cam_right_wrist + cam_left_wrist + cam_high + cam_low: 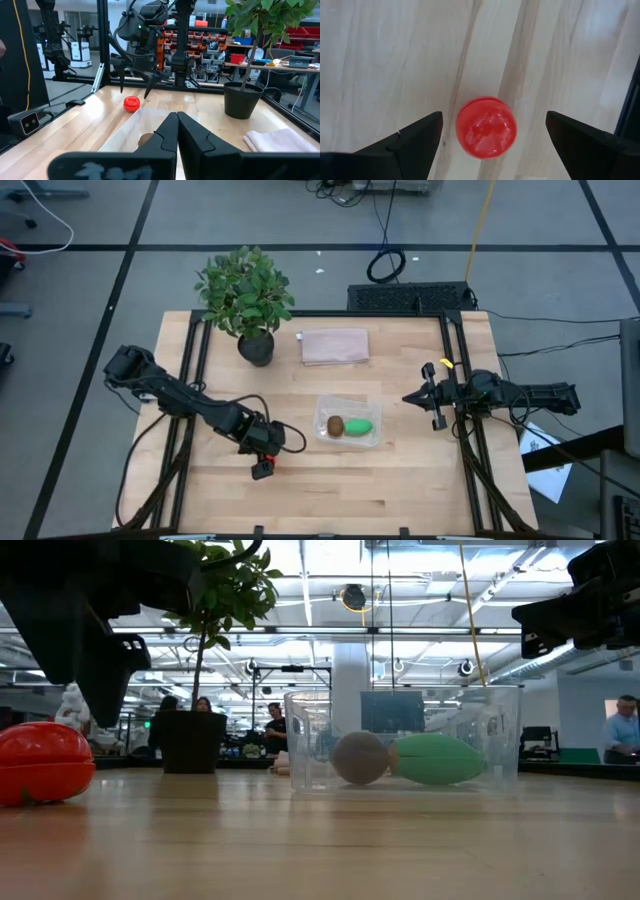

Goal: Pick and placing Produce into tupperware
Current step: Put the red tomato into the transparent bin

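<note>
Overhead, the left gripper point(490, 137) hangs wide open (empty) above the red ball point(486, 127) on the wooden table point(420, 480).

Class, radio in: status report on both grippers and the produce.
Left gripper open above red piece. Right gripper shut, waiting. Kiwi, green piece in tupperware. Nothing blocking.

High view: red produce point(272, 456) mostly hidden under left gripper point(266, 455)

The high view looks straight down on the whole table point(400, 490). The low view faces level across it. The left wrist view looks closely down at the red piece point(486, 128), shared with both others.
</note>
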Motion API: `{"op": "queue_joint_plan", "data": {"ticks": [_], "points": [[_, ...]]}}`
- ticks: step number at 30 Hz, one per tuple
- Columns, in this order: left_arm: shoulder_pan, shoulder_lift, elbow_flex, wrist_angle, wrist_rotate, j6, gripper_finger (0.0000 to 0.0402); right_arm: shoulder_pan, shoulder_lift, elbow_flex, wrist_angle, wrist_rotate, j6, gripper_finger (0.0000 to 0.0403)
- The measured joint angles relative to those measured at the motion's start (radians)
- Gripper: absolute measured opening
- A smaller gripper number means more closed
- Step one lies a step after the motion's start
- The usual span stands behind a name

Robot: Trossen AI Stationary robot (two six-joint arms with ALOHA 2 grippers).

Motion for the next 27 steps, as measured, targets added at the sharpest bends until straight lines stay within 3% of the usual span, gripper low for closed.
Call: {"op": "queue_joint_plan", "data": {"ticks": [27], "points": [[-0.069,-0.001,-0.055,0.023,-0.07,-0.131,0.0361,0.0,0.0,0.0,-0.007,0.0,0.0,0.0]]}}
